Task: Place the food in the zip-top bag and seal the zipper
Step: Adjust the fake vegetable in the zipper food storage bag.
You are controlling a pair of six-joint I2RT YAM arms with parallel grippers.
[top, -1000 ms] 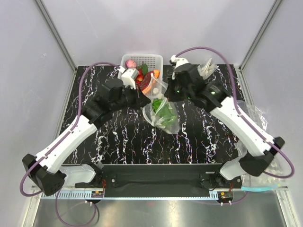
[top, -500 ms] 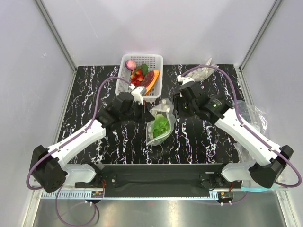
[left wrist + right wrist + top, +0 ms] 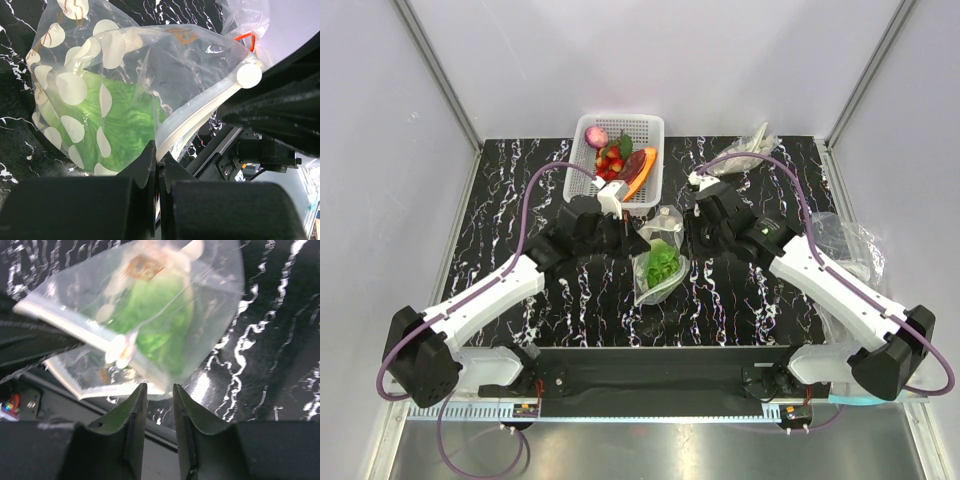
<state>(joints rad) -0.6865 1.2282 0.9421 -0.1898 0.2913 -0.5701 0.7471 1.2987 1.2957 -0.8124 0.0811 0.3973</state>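
A: Left gripper (image 3: 157, 156), how does it stand?

B: Jaws pressed together, pinching the near end of the thin white press-seal zipper strip (image 3: 200, 112). The strip runs up and away from the fingers to a round white tab (image 3: 249, 76).

A: And what hangs off the strip?

B: The clear plastic zip-top bag with pale round dots (image 3: 125, 55), billowing out from it. The pale-green leafy lettuce head (image 3: 120, 125) sits inside, low in the bag. From above, the bag lies tilted over the black white-veined marble tabletop (image 3: 520, 200), near its middle, between the two grippers. Cannot tell whether the mouth is pressed closed along its whole length.

A: Right gripper (image 3: 159, 389)?

B: Fingers apart, with a narrow slot between them. The bag's lower edge comes down to the tips. The wrist view is blurred, so I cannot tell whether film is in the slot or only beside it.

A: Rest of the food?

B: In the white plastic lattice basket (image 3: 650, 125) at the far edge, just beyond the bag.
- The round pink-purple bulb (image 3: 598, 136) is in the far left corner.
- The small red berries (image 3: 610, 160) are next to it.
- The long dark-red and orange pieces (image 3: 638, 170) lie to their right.

A: Anything else on the table?

B: Crumpled clear plastic (image 3: 752, 150) at the far right corner.
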